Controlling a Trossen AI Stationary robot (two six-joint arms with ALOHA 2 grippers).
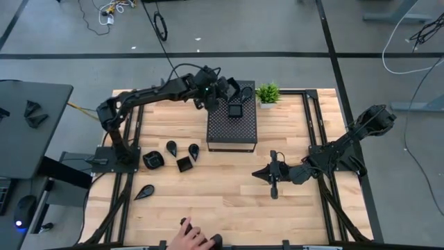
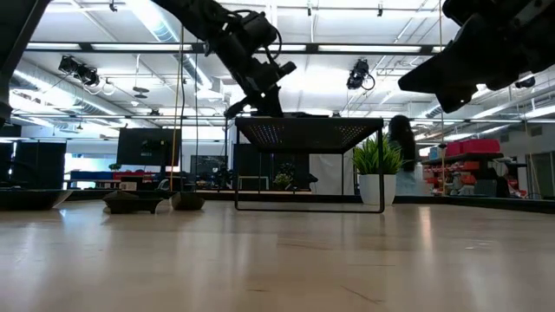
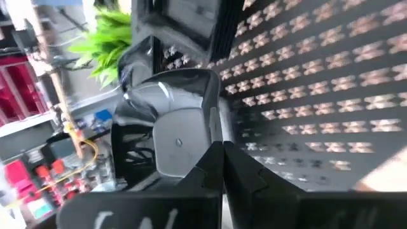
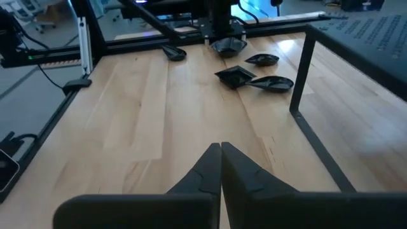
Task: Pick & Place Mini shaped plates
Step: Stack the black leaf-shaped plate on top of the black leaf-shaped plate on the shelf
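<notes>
Five plates point(image 1: 171, 146) lie on the surface point(image 1: 222, 187), three more point(image 1: 236, 110) on the box point(image 1: 232, 132). Left gripper point(image 1: 232, 94) closed, empty, above the box; right gripper point(image 1: 258, 174) closed, empty, over the surface.

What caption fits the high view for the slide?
Left gripper shut, empty, over the perforated box; right gripper idle.

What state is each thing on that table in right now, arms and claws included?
Left gripper: shut, over the box's far end.
Right gripper: shut, empty, above bare table.
Square plate: resting on the box.
Box: upright, on the table.
Five plates: lying loose left of the box.
Plant: upright.
</notes>
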